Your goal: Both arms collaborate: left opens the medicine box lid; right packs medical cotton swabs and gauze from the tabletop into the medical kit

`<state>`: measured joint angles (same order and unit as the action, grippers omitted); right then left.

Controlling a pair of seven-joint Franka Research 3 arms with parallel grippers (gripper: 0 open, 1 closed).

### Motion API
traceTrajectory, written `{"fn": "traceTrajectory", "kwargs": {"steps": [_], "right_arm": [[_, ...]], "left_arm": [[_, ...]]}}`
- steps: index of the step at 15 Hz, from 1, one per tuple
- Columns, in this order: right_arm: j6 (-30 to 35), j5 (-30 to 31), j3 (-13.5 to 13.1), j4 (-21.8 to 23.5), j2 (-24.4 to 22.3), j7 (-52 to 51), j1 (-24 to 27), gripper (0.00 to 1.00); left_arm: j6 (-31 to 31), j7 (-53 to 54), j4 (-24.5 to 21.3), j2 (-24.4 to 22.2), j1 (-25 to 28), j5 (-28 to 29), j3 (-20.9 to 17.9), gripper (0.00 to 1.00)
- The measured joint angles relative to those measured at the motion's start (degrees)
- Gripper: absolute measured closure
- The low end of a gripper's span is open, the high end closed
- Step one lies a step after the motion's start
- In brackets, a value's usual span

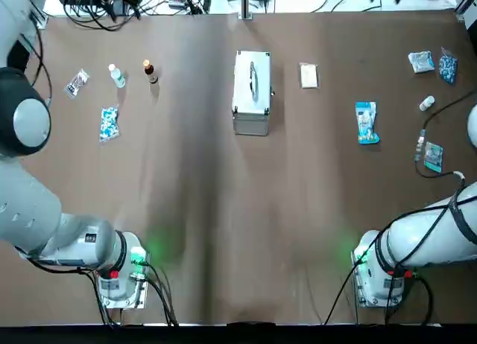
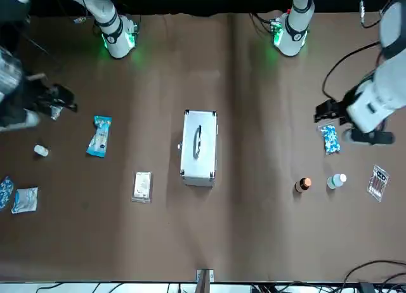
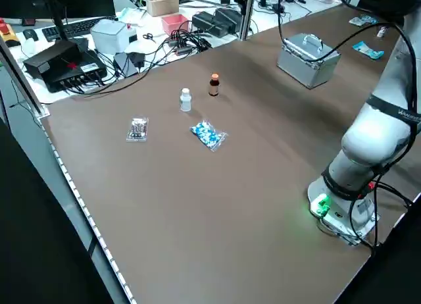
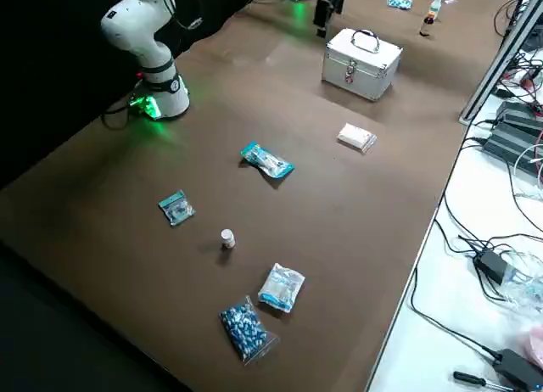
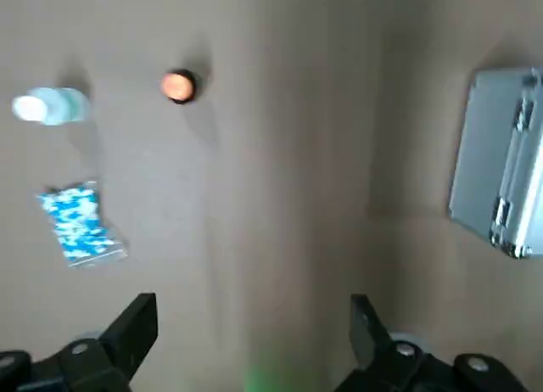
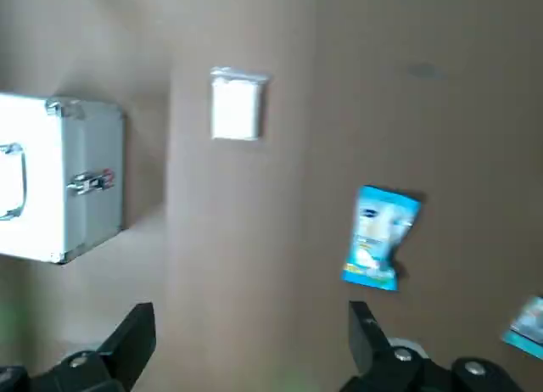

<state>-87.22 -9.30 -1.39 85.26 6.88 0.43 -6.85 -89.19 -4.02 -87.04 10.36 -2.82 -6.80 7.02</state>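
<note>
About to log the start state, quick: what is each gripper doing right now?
Left gripper: open, holding nothing.
Right gripper: open, holding nothing.

1 medical kit [image 1: 251, 91] | 2 arms [image 1: 45, 217] | 3 bottles [image 1: 116, 75] | 7 packets [image 1: 366, 122]

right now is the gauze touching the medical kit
Apart. The top view shows a strip of bare tabletop between the gauze and the medical kit.
</note>
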Motion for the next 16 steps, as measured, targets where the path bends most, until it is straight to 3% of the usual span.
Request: {"fn": "traceTrajectory", "kwargs": {"steps": [7, 10, 16], "right_arm": [[-1.3, -2.8, 0.1, 0.0, 3.9, -10.8, -4.6, 0.0], [-3.2, -7.9, 0.1, 0.0, 5.8, -17.9, -4.6, 0.0], [-10.9, -10.5, 0.2, 0.0, 8.3, -39.3, -9.0, 0.0]], "left_arm": [[-3.8, -4.0, 0.9, 9.9, -1.8, -6.2, 11.0, 0.0], [-9.4, -8.4, 1.6, 13.0, -6.0, -6.7, 11.7, 0.0], [-19.7, -20.5, 1.9, 16.0, -13.3, -6.7, 12.0, 0.0]]}}
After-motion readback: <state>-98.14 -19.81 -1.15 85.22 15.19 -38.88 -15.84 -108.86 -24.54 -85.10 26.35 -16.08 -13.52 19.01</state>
